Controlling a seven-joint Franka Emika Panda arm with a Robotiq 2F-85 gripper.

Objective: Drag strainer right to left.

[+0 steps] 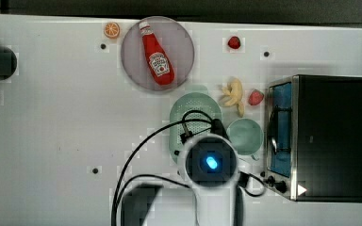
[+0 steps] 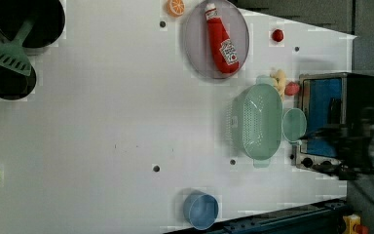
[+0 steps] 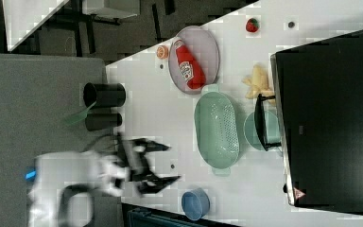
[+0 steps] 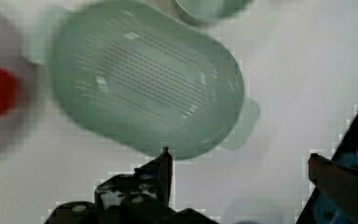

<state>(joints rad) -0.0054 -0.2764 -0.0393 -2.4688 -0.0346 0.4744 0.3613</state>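
Strainer (image 2: 259, 121): pale mint-green oval plastic basin, larger than the round cup (image 2: 293, 125) of the same colour just beside it; floor finely perforated in straight rows, walls smooth, a small flat tab at each narrow end. It stood upright on the white table (image 2: 102, 122), its long axis running up and down in the left view, with nothing inside it. In the left view it lay below the grey plate (image 2: 195, 44) carrying the ketchup bottle (image 2: 222, 39), with the cup between it and the small oven (image 2: 341, 112) toward the left view's right; a peeled banana (image 2: 278, 80) and a strawberry (image 2: 292, 88) lay near its upper tab. Pincer (image 4: 240, 161): stood wide apart, holding nothing, as the wrist view showed with bare table between the two fingers (image 4: 161, 172). The strainer lay clear of the pincer, untouched; in the wrist view one finger's tip stood just at the edge of the strainer's rim near one end tab, the other finger well off to the side over the table's edge. In the right view the pincer (image 3: 172, 163) was at the right view's left of the strainer, apart from it, up and to the left of a blue cup (image 3: 194, 204).
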